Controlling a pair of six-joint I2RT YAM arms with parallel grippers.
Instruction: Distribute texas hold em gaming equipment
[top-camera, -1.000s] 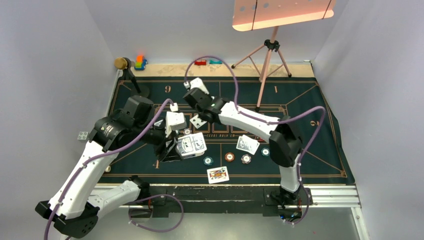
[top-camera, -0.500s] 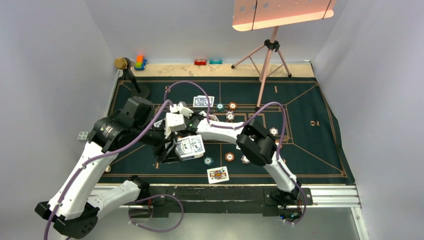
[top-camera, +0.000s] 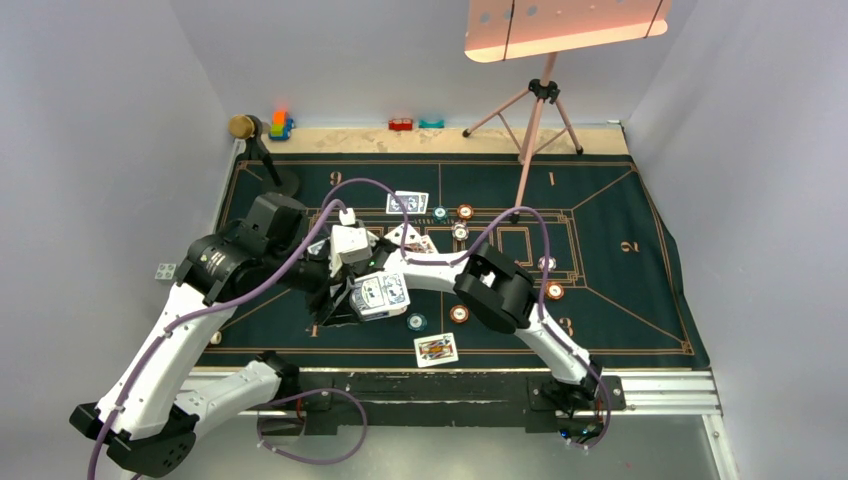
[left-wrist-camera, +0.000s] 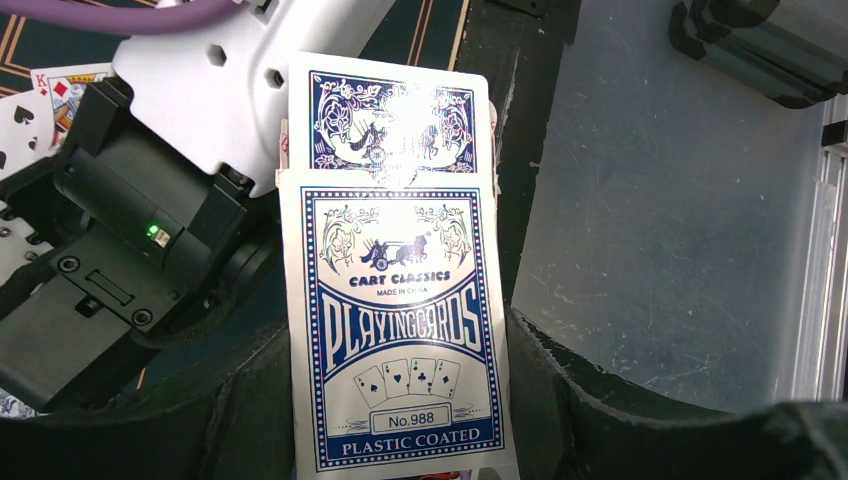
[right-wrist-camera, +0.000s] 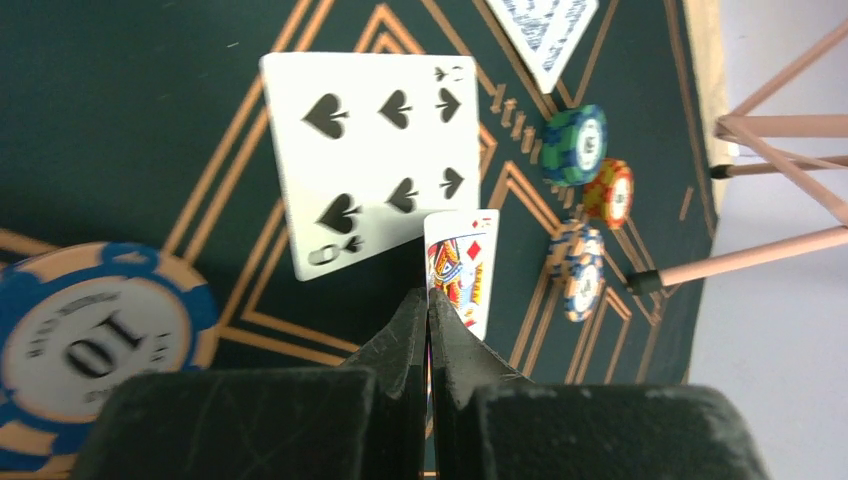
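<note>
Two grippers: left claw (left-wrist-camera: 400, 405) clamps blue-patterned boxed deck (left-wrist-camera: 395, 300); right claw (right-wrist-camera: 428, 312) is closed, empty.

I've swung my right gripper (right-wrist-camera: 428, 300) back from the far edge of the mat (top-camera: 620, 290). It's now tucked just beside my left gripper (left-wrist-camera: 400, 400), elbow folded.

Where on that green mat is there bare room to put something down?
The widest bare felt is on the right of the mat, between the tripod leg and the mat's right edge. The middle is crowded with chips, cards, the left arm and the right arm.
</note>
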